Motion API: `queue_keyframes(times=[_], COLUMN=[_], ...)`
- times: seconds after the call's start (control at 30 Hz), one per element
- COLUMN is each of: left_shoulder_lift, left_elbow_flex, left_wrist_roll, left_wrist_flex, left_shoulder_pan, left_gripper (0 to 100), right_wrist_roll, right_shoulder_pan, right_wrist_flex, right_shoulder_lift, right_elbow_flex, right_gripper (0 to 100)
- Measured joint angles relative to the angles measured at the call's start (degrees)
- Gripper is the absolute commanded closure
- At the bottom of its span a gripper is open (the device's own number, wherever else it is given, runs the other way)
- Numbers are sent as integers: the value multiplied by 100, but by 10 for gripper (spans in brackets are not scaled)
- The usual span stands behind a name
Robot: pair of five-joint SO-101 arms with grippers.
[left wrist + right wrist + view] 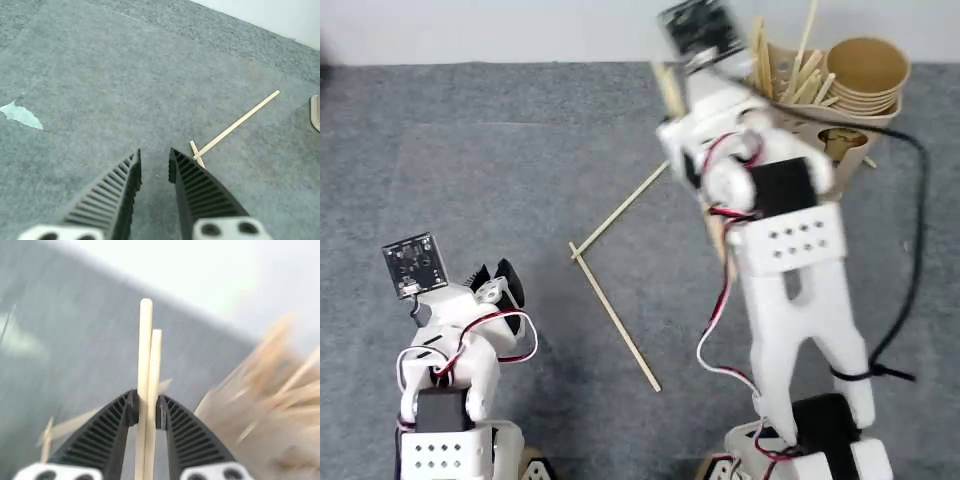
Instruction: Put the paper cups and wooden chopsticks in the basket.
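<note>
My right end effector (146, 410) is closed on a chopstick pair (149, 370), the two sticks lying side by side between the jaws and poking out past the tips. In the high view it sits toward the desk's (470, 150) far edge, just beside the basket (840, 140). The basket stands at the far right corner. It holds stacked cups (868, 70) and a bunch of chopsticks (800, 75) standing on end, several of them leaning.

My left end effector (155, 160) hangs over the near left part of the desk. Its jaws are slightly apart, with nothing between them.

Two more chopsticks lie flat near the middle of the desk. The far chopstick (620, 210) runs diagonally toward the basket. The near chopstick (617, 320) runs diagonally toward the near edge. Their left ends meet in a corner; in my left wrist view the far one (237, 124) lies across the other's tip (196, 154).

A pale scrap (20, 115) lies on the grey felt, well apart from the sticks.
</note>
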Motion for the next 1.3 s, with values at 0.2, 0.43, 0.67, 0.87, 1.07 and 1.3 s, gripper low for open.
queue_keyframes(times=[0.2,0.43,0.67,0.87,1.07,1.3], left_shoulder_lift=[0,0,0,0,0,0], left_elbow_flex=[0,0,0,0,0,0], left_wrist_roll=[0,0,0,0,0,0], left_wrist_flex=[0,0,0,0,0,0], left_shoulder_pan=[0,0,0,0,0,0], left_gripper=[909,909,909,909,909,909], right_wrist_roll=[0,0,0,-62,-563,-440], right_shoulder_pan=[519,958,1310,1582,1873,1864], right_wrist_flex=[-1767,-4457,-6092,-6277,-6295,-6295], right_shoulder_lift=[0,448,1662,2303,2321,2295], right_elbow_flex=[-246,-281,-281,-202,457,862], right_gripper=[991,991,991,991,964,805])
